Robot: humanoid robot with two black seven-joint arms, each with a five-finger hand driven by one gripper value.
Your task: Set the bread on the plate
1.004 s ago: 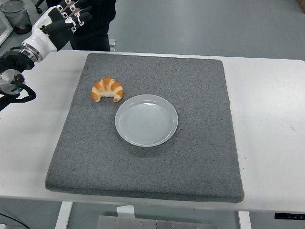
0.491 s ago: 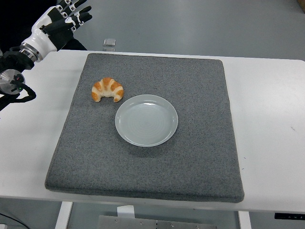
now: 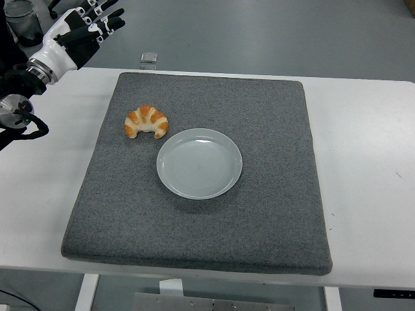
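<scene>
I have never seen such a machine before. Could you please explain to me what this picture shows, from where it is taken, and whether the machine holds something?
This is a humanoid robot working at a white table. The camera sits high on the robot's own side and looks forward and down, so the table's near edge is at the bottom of the picture.

The black and white arm at the upper left is the robot's left arm. Its left hand has five fingers, spread open, and it holds nothing. It is raised near the table's far left corner. The right arm is not in the picture.

On the table lies a grey mat. On it are a croissant, the bread, and an empty pale plate just beside it. The bread is not yet on the plate.
</scene>
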